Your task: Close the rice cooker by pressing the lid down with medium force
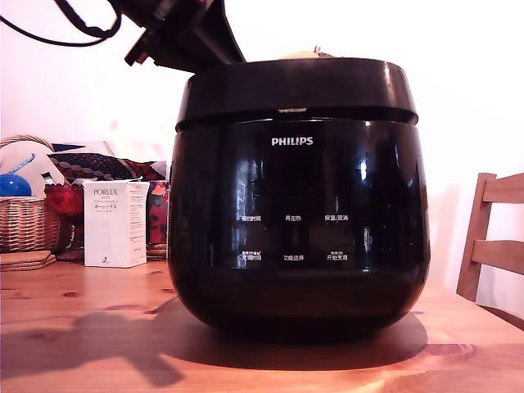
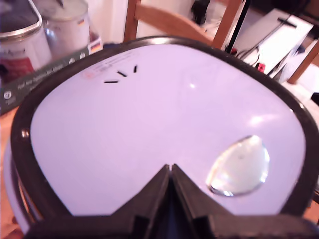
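The rice cooker (image 1: pixel 299 229) is a large glossy black pot with a white PHILIPS logo, standing in the middle of the wooden table (image 1: pixel 82 327). Its lid (image 1: pixel 299 86) lies down flat on the body, with only a thin seam showing between them. In the wrist view the lid's top (image 2: pixel 164 99) is a glossy, brightly reflecting surface with a clear teardrop-shaped part (image 2: pixel 239 164). My gripper (image 2: pixel 170 168) is shut, its fingertips meeting and resting on the lid's top. In the exterior view the gripper (image 1: pixel 221 49) comes down onto the lid from the upper left.
At the exterior view's left stand a wicker basket (image 1: pixel 24 221) with a blue ball and a white PORLEX box (image 1: pixel 115 223). A wooden chair (image 1: pixel 495 237) stands at the exterior view's right. The wrist view shows cans (image 2: pixel 65 25) and a chair back (image 2: pixel 174 22) beyond the cooker.
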